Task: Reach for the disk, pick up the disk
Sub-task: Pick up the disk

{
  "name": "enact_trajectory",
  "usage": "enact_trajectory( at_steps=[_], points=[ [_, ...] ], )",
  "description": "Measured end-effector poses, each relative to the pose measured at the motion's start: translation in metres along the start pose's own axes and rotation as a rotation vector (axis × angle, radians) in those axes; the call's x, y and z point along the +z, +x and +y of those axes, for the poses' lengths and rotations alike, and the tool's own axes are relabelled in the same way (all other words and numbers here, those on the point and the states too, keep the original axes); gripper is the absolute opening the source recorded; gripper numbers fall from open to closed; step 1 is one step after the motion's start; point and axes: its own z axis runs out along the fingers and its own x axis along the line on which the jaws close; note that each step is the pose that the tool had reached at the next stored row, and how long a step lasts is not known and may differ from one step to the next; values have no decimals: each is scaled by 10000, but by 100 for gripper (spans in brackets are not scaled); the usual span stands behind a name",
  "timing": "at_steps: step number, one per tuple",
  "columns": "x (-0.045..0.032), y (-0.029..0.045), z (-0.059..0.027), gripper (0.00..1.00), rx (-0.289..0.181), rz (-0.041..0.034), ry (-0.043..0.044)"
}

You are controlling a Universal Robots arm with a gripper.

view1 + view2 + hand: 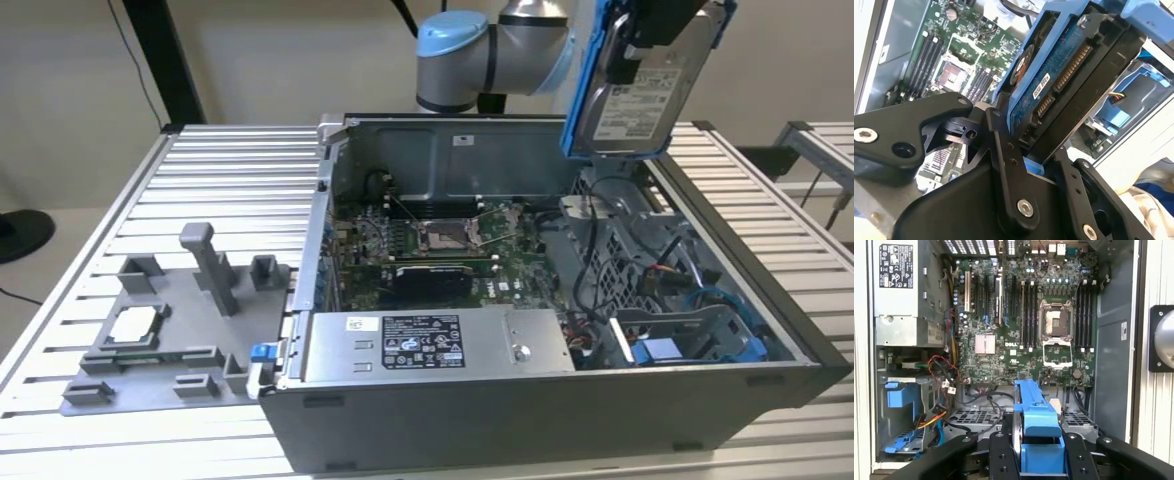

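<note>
Jaws clamped on the disk (646,88); it's off its seat and hanging in the air above the open computer case (561,400), over the case's far corner on the exterior view's right.

In the exterior view the disk stands nearly on edge, white label face toward the camera, blue frame (589,75) running down its side. My gripper (654,30) grips it from the top edge. My arm's blue-capped elbow joint (454,50) sits just beside it, behind the case's rear wall.

In the second wrist view my black fingers (1009,165) pinch the disk (1054,75) from both sides; the circuit-board underside and connector row face the camera, the blue frame wrapping its edges. In the first wrist view I look straight down the blue frame (1036,415) edge-on between my fingers (999,455), gripper (1039,460) closed narrow around it.

Relative to the case:
- motherboard (441,240) lies flat on the case floor, empty CPU socket (443,236) near its middle, directly under my view in the first wrist view (1056,322).
- power-supply box (427,345) sits along the near wall, label up.
- blue drive bay (681,345) in the near corner on the exterior view's right, cables (667,270) tangled next to it.

Outside the case, on the slatted table (107,200) to the exterior view's left: grey fixture plate (160,340) with a small square chip (134,325) resting in it.
</note>
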Motion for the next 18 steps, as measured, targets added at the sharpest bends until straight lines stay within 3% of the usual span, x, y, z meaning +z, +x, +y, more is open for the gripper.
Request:
enact_trajectory(
  at_steps=[18],
  points=[
    [-6, 285, -50, 0, 0, 1, -30]
  ],
)
